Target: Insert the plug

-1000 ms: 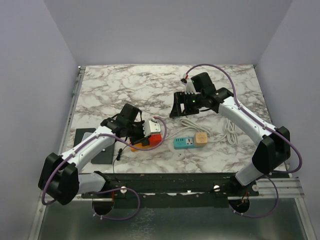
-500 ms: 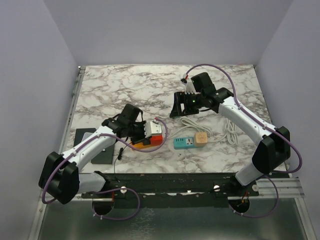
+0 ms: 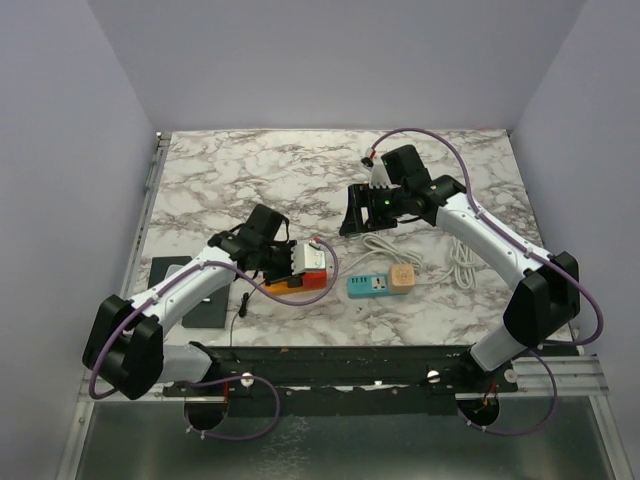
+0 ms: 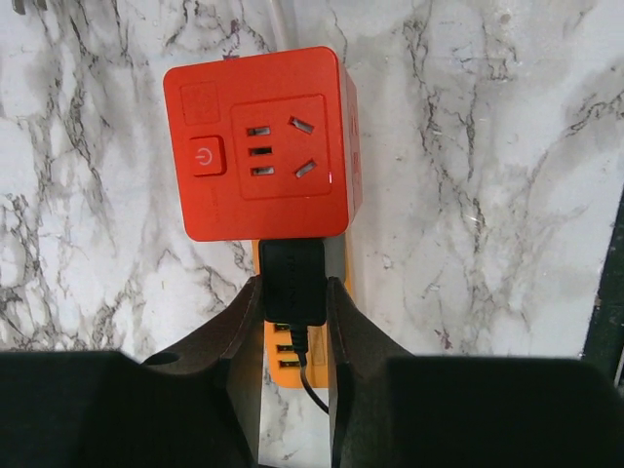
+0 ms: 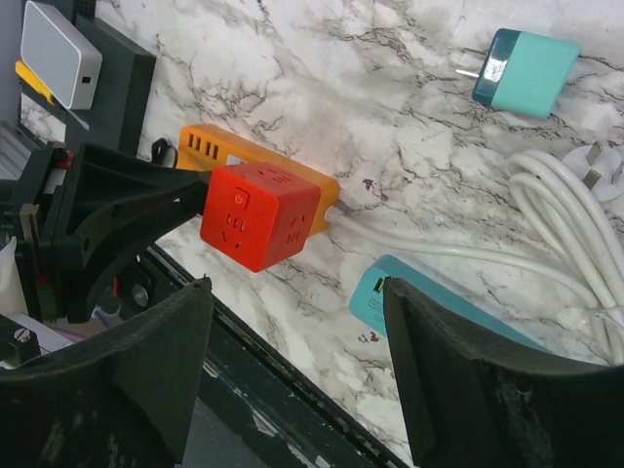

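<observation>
A black plug (image 4: 292,283) with a thin black cable is pinched between my left gripper (image 4: 292,297) fingers. Its front end meets the near side of a red cube socket (image 4: 261,141); its prongs are hidden. The cube sits on an orange strip (image 4: 292,356) with USB ports. From above, the left gripper (image 3: 283,258) is right beside the red cube (image 3: 314,278). My right gripper (image 3: 358,212) hovers further back, open and holding nothing. In the right wrist view the red cube (image 5: 258,214) lies beyond the right gripper (image 5: 297,292).
A teal power strip (image 3: 368,286) with a peach adapter (image 3: 402,277) lies right of the cube, beside a coiled white cable (image 3: 462,262). A teal charger (image 5: 526,68) lies on the marble. A black pad (image 3: 190,290) with a white box (image 5: 58,54) sits at the left.
My left gripper has edged to the right with the plug, and the red cube has shifted slightly with it. The right arm has stayed in place.
</observation>
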You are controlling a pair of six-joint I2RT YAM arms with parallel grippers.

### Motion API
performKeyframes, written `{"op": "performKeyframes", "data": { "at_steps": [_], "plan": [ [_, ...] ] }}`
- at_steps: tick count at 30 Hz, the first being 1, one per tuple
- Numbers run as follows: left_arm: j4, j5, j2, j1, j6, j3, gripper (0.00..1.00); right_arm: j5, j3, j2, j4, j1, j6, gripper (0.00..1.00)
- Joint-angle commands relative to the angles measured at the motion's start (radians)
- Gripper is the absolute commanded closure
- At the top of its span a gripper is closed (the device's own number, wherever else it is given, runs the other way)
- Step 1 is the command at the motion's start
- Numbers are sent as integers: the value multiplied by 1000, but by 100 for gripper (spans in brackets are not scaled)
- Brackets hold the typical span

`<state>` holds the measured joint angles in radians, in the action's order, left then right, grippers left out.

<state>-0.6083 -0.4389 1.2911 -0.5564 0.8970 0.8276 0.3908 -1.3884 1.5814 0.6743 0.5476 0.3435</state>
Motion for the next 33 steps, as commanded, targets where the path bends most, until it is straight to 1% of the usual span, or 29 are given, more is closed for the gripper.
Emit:
{"op": "performKeyframes", "data": {
  "at_steps": [1, 4, 9, 14, 15, 16, 18, 19, 21, 23, 24, 25, 26, 27, 28, 33],
  "plan": [
    [-158, 84, 179, 6, 93, -61, 100, 27, -10, 27, -13, -4, -4, 25],
    [-183, 80, 206, 10, 100, -67, 100, 45, 2, 31, -20, -3, -3, 26],
    [-185, 80, 206, 12, 101, -88, 100, 31, 3, 29, -21, -4, -2, 25],
    [-184, 79, 216, 15, 61, -34, 99, 20, -7, 34, -22, -3, -6, 24],
    [-185, 81, 219, 15, 47, -13, 94, 16, -8, 35, -24, -4, -6, 23],
    [-185, 84, 223, 16, 27, 10, 84, 7, -8, 37, -25, -4, -5, 23],
    [-192, 80, 227, 16, -22, 67, 72, -3, -9, 41, -25, -5, -6, 21],
    [-201, 71, 231, 16, -41, 97, 68, -11, -8, 42, -26, -5, -7, 20],
    [-221, 53, 234, 16, -69, 140, 66, -27, -8, 45, -31, -5, -8, 18],
    [-233, 42, 233, 16, -87, 170, 58, -48, -7, 50, -37, -5, -12, 16],
    [-238, 38, 228, 15, -93, 183, 52, -59, -10, 55, -38, -5, -14, 16],
    [-245, 29, 224, 16, -97, 194, 40, -70, -14, 61, -39, -6, -15, 15],
    [-253, 22, 218, 18, -98, 206, 24, -78, -20, 69, -38, -8, -15, 14],
    [-260, 17, 213, 17, -102, 218, 5, -88, -29, 78, -37, -11, -16, 13],
    [-264, 15, 207, 18, -111, 232, 2, -97, -36, 89, -36, -11, -18, 13],
    [-269, 10, 164, 25, -133, 300, 1, -126, -73, 121, -38, -21, -24, 13]
  ]
}}
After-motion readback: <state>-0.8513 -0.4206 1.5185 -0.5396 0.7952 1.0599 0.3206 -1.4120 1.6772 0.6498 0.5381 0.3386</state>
